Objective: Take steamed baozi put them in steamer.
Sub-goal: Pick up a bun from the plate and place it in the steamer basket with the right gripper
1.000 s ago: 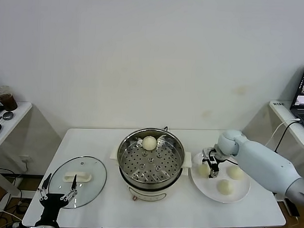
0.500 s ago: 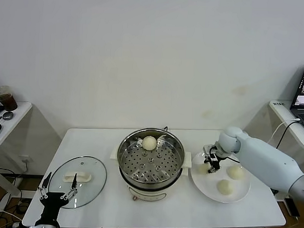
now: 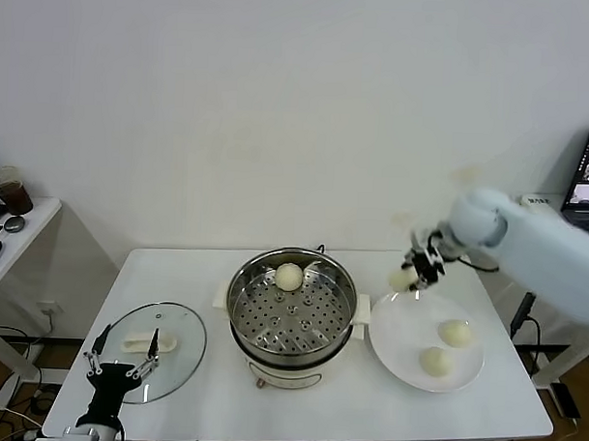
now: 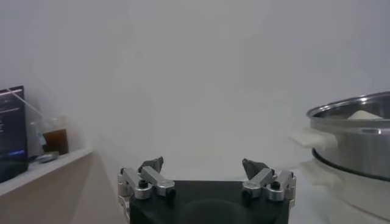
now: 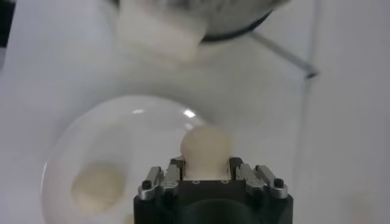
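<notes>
Since a second ago: right hand up off the plate with one baozi, now carried above the plate's far-left rim, toward the steamer; plate down from three buns to two; left hand shifted slightly.

Nearest, at the counter's near-left corner: left hand parked high, spread wide with nothing between its fingers, just in front of the glass lid.

Next back, toward the counter's right edge: two baozi left on the plate, one nearer, one behind it, apart from each other.

At mid-counter: steamer, one baozi resting on the far side of its perforated tray.

Farthest and also high: carried baozi, pinched across its sides by closed-in fingers, clear of plate and counter.

Likely soft, light, a little springy and smooth-skinned; easily dented or torn by a hard squeeze. Best taken across the widest part, low on the sides, with gentle pressure. Seems a fair hold here, bun still round in the right wrist view.
</notes>
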Controlling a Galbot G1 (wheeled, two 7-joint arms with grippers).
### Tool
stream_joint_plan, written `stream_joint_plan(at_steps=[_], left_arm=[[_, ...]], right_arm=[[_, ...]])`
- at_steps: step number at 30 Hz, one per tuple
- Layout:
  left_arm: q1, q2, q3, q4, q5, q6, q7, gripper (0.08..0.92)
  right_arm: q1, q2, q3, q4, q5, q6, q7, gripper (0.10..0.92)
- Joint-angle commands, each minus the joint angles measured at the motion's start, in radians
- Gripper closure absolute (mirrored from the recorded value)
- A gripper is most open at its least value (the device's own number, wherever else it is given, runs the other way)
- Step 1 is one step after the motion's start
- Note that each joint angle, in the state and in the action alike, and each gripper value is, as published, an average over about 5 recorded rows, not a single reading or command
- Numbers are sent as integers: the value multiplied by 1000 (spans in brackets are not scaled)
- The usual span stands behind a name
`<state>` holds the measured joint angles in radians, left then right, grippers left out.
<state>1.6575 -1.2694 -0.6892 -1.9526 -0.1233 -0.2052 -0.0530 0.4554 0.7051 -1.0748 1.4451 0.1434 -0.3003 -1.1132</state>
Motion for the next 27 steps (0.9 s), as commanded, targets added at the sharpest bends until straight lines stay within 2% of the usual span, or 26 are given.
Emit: stream_joint_plan(at_steps=[1, 6, 9, 14, 19, 27], left_arm=[[-18, 15, 19, 2, -1, 3, 0, 177], [-28, 20, 9, 6, -2, 5, -1, 177], [-30, 15, 2, 6, -4, 3, 1, 177], [-32, 3, -4, 9, -4, 1, 0, 177], [-31, -1, -17, 8, -5, 1, -1, 177], [-28, -3, -25, 8, -6, -5, -1, 177]], right_arm=[[416, 125, -316, 204, 421, -207, 108, 558], [356, 305, -311, 206, 525, -353, 212, 558], [274, 435, -281, 145, 552, -413, 281, 558], [167, 585, -266, 9, 525, -428, 335, 558], [90, 662, -251, -97, 475, -428, 327, 558], [23, 694, -247, -175, 428, -427, 319, 558]])
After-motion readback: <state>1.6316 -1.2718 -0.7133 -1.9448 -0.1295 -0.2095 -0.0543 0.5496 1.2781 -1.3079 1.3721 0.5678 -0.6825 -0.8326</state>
